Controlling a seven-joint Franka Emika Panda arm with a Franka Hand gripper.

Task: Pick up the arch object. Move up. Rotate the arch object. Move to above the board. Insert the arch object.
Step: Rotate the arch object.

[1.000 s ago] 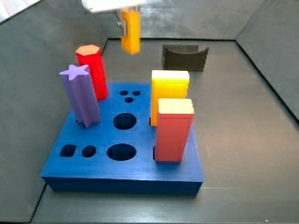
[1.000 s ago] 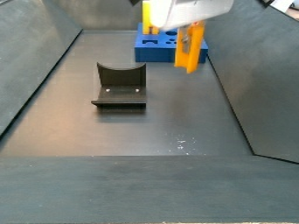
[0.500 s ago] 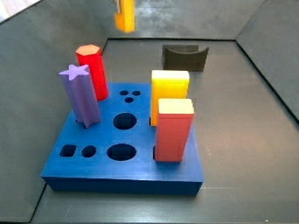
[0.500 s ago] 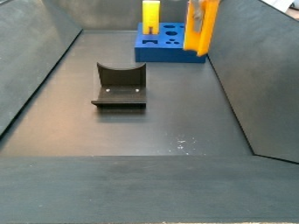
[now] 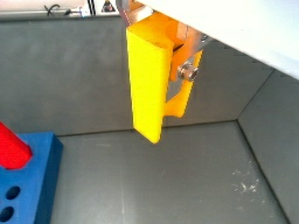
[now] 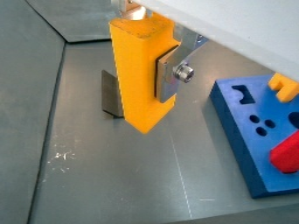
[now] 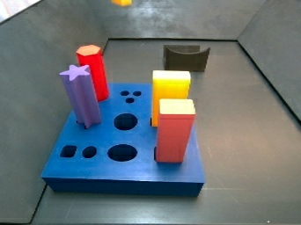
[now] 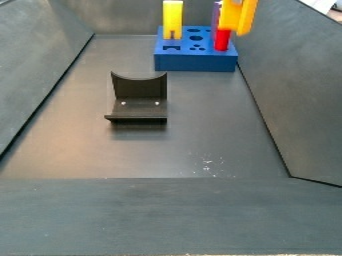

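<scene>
My gripper (image 5: 162, 70) is shut on the arch object (image 5: 146, 83), a slim orange-yellow piece hanging upright between the silver fingers (image 5: 184, 68). Both wrist views show this; in the other one the gripper (image 6: 149, 74) holds the arch object (image 6: 138, 79) high above the grey floor. In a side view only the arch's lower tip (image 7: 121, 3) shows at the top edge. In the other side view the arch (image 8: 238, 14) hangs above the blue board (image 8: 197, 55). The board (image 7: 112, 154) has round and other shaped holes. The gripper body is out of both side views.
On the board stand a red hexagon peg (image 7: 91, 70), a purple star peg (image 7: 81, 97), a thick yellow block (image 7: 171, 84) and a red-orange square peg (image 7: 175, 130). A dark block with a scooped top (image 8: 136, 98) sits on the floor. Grey walls enclose the floor.
The gripper has risen with the arch object. It left the top of both side views; only the arch's lower end still shows.
</scene>
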